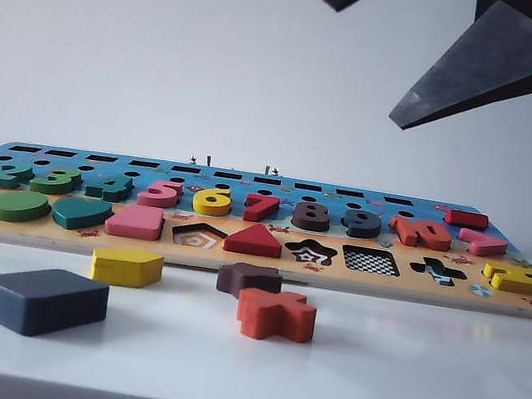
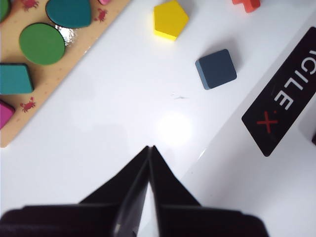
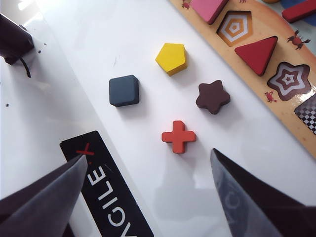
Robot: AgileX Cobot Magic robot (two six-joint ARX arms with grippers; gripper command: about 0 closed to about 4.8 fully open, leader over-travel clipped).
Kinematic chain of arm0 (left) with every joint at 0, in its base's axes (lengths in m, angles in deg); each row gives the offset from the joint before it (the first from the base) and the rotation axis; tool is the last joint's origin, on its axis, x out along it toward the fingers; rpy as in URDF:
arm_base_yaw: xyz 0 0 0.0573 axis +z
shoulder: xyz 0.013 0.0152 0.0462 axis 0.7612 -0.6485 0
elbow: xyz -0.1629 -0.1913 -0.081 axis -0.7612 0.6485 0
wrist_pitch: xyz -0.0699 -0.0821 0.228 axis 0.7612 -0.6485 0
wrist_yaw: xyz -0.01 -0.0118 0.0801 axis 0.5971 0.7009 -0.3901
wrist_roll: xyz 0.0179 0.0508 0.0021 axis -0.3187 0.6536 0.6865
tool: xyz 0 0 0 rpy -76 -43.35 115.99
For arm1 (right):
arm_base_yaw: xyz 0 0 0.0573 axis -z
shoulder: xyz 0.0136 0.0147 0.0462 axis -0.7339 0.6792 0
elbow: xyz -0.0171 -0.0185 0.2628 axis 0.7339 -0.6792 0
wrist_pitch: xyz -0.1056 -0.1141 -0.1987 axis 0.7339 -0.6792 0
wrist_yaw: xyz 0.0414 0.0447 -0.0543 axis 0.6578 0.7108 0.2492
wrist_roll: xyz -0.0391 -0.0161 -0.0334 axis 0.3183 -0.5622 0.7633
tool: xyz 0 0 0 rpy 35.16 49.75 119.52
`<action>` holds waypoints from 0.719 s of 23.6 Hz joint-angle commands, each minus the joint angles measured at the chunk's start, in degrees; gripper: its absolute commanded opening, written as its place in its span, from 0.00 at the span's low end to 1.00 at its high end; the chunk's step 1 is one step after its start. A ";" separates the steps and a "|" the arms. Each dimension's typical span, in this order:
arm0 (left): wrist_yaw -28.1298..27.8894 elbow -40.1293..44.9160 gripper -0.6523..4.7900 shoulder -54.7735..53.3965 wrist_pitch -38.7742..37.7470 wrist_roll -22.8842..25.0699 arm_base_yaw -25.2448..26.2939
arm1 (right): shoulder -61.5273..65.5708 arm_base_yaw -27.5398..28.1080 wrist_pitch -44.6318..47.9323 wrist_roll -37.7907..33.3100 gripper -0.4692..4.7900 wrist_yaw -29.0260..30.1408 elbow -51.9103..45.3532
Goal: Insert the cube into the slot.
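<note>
So here's where I'm at with the puzzle board [image 1: 256, 264]. My right pincer [image 3: 148, 192] is spread wide with nothing in it, hanging high over the white worktop [image 3: 247, 163]. My left pincer [image 2: 149, 150] has its tips pressed together, also holding nothing, up above the worktop too.

The cube [image 3: 124, 91] sits flat on the worktop ahead of my right pincer and off toward its left finger, well apart from it. From my left pincer it's out ahead and to one side, out in the open. It's a flat, dark slate-blue square block with rounded corners, matte, and chunkier than the other loose bits. Top face up, so I reckon the side faces are free to pinch.

Around it: the yellow pentagon [image 3: 172, 58] is near it, the brown star [image 3: 213, 96] is over by the board, and the red cross [image 3: 178, 136] lies closest to my right pincer, about between the fingers. None of them touch the cube, so I don't expect to bump anything on the way in.

The slot [image 1: 371, 261] is the square hole with the checkered floor, between the star hole and the cross hole in the board's front row. It's open, and the cube isn't in it yet. My guess is the wide-open right pincer is set up for the grab.
</note>
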 commanded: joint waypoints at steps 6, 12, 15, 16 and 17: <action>0.94 -2.58 0.15 -0.83 -4.74 4.13 0.02 | 1.73 -2.19 5.01 -3.06 1.00 -10.88 0.24; 4.39 -3.93 0.15 -3.23 -5.55 3.98 0.02 | 4.07 -2.23 5.92 0.81 1.00 -6.23 0.22; 5.88 -4.98 0.15 -4.83 -4.33 3.98 0.02 | 5.07 -2.38 5.92 1.73 1.00 -5.81 0.22; 6.43 -5.42 0.15 -5.42 -3.04 4.00 0.02 | 5.27 -2.56 5.88 2.03 1.00 -5.46 0.20; 6.78 -5.73 0.15 -5.88 -1.57 3.98 0.02 | 5.99 -3.02 5.92 2.40 1.00 -5.20 0.22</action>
